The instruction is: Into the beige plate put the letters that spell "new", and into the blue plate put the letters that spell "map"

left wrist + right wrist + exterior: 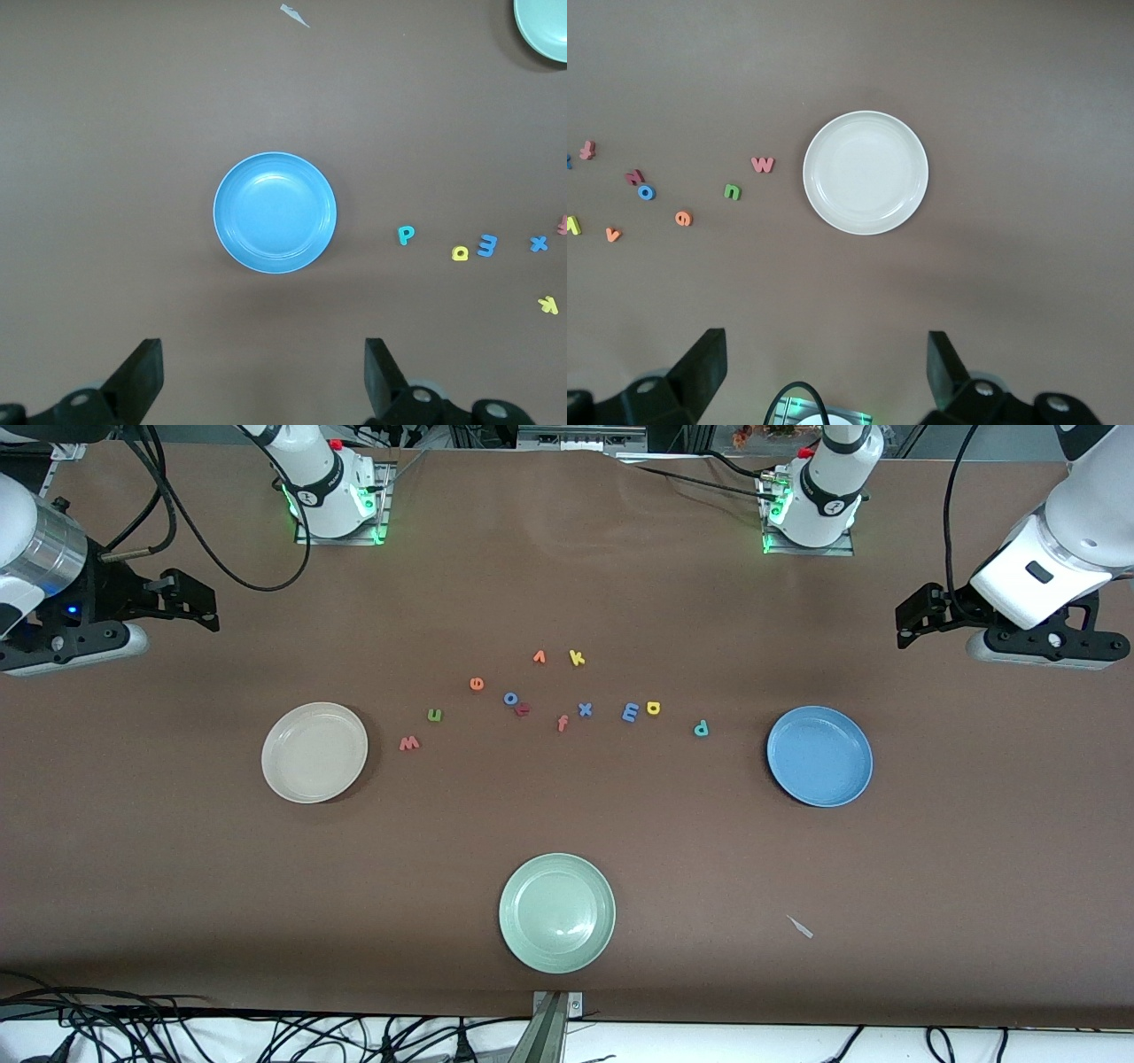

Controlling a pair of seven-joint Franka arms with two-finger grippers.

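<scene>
The salmon w (408, 743), green n (434, 714) and orange e (477, 684) lie beside the empty beige plate (314, 752). Toward the empty blue plate (819, 755) lie the blue m (630, 712), yellow a (654, 708) and teal p (701, 728). My right gripper (199, 602) hangs open high over the right arm's end of the table, looking down on the beige plate (866, 173), w (763, 165) and n (733, 190). My left gripper (908, 618) hangs open high over the left arm's end, above the blue plate (275, 212) and p (406, 235).
Between the two groups lie a blue o (511, 698), a dark red letter (524, 709), a pinkish-red f (562, 723), a blue x (585, 709), an orange v (539, 657) and a yellow k (577, 658). A pale green plate (557, 912) sits nearest the front camera, a small scrap (800, 926) beside it.
</scene>
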